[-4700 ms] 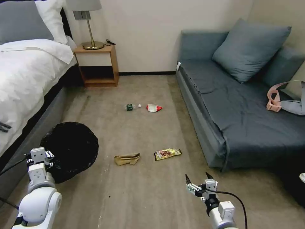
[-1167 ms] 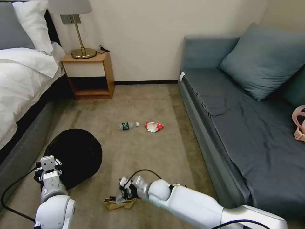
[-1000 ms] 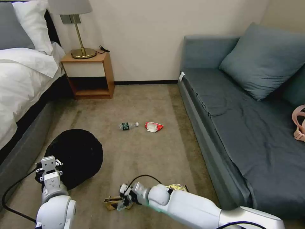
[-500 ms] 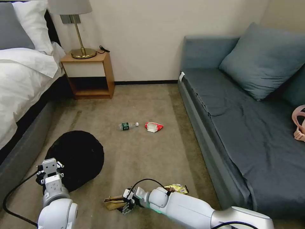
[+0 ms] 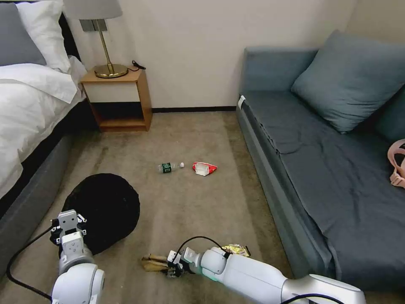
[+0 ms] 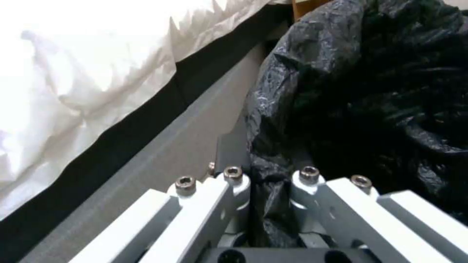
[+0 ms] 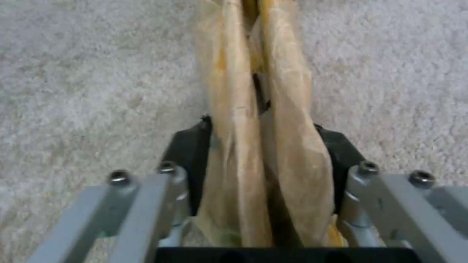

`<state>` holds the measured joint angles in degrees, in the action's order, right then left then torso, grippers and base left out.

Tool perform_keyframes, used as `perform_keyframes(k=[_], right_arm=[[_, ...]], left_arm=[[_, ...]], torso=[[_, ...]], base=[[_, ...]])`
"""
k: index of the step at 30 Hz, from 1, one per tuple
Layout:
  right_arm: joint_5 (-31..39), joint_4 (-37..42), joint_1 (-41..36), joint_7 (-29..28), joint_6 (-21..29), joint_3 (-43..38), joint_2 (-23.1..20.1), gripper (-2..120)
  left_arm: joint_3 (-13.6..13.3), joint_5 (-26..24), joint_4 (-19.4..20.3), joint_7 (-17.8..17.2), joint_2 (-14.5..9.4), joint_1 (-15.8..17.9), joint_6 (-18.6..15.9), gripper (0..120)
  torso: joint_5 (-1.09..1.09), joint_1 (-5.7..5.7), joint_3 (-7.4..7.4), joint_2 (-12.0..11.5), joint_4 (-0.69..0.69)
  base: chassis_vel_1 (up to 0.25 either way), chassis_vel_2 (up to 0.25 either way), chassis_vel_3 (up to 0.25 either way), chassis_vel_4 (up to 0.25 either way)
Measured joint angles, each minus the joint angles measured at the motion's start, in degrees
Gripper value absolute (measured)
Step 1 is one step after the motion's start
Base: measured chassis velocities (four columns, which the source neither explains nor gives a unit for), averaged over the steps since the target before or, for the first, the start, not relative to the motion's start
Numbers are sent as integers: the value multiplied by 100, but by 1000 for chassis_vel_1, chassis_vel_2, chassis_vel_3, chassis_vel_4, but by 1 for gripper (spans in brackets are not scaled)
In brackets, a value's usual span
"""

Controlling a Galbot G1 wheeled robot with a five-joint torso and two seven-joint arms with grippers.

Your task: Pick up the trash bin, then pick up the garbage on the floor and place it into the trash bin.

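Note:
The trash bin, wrapped in wrinkly black plastic, hangs at the lower left beside the bed. My left gripper is shut on the bin's plastic-covered rim. Low over the carpet, my right gripper is closing on the brown paper bag; the bag is loosely bunched between its dark pads. A gold-brown snack wrapper lies just behind the right arm. Farther off on the floor lie a clear bottle with a green label and a red-white snack bag.
A bed runs along the left, with a wooden nightstand and lamp at the back wall. A blue-grey sofa fills the right side, with a pink strap item on it. Open carpet lies between them.
My right arm reached down to the brown paper bag and its fingers are closing on it. The bin in my left gripper has drifted slightly right and lower. The camera has moved forward.

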<state>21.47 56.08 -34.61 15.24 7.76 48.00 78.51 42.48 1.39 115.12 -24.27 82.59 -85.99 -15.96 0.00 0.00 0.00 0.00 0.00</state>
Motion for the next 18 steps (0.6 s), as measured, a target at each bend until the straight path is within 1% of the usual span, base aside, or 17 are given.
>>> perform_keyframes(k=[3, 4, 7, 8, 11, 15, 18], right_arm=[[-56, -38, -33, 13, -19, -58, 15, 26], [-56, -38, -33, 13, -19, -58, 15, 26], [-121, -53, -78, 14, -32, -137, 24, 13], [-121, -53, -78, 14, -32, -137, 24, 13], [-196, -60, -121, 13, -34, -273, 24, 0], [-286, -89, -150, 12, -44, -403, 19, 0], [-416, -120, -197, 6, -56, -644, -1, 0]], left_arm=[[0, -5, -29, 5, -6, -21, 33, 4], [0, -5, -29, 5, -6, -21, 33, 4], [3, -17, -32, 6, -10, -48, 54, 4], [3, -17, -32, 6, -10, -48, 54, 4], [5, -26, -36, 9, -11, -91, 90, 4], [8, -27, -64, 13, -12, -114, 137, 4], [15, -27, -88, 15, -22, -161, 197, 4]], torso=[[0, 0, 0, 0, 0], [0, 0, 0, 0, 0], [0, 0, 0, 0, 0], [0, 0, 0, 0, 0], [0, 0, 0, 0, 0], [0, 0, 0, 0, 0], [0, 0, 0, 0, 0]], base=[[0, 0, 0, 0], [0, 0, 0, 0], [0, 0, 0, 0], [0, 0, 0, 0], [0, 0, 0, 0], [0, 0, 0, 0], [0, 0, 0, 0]])
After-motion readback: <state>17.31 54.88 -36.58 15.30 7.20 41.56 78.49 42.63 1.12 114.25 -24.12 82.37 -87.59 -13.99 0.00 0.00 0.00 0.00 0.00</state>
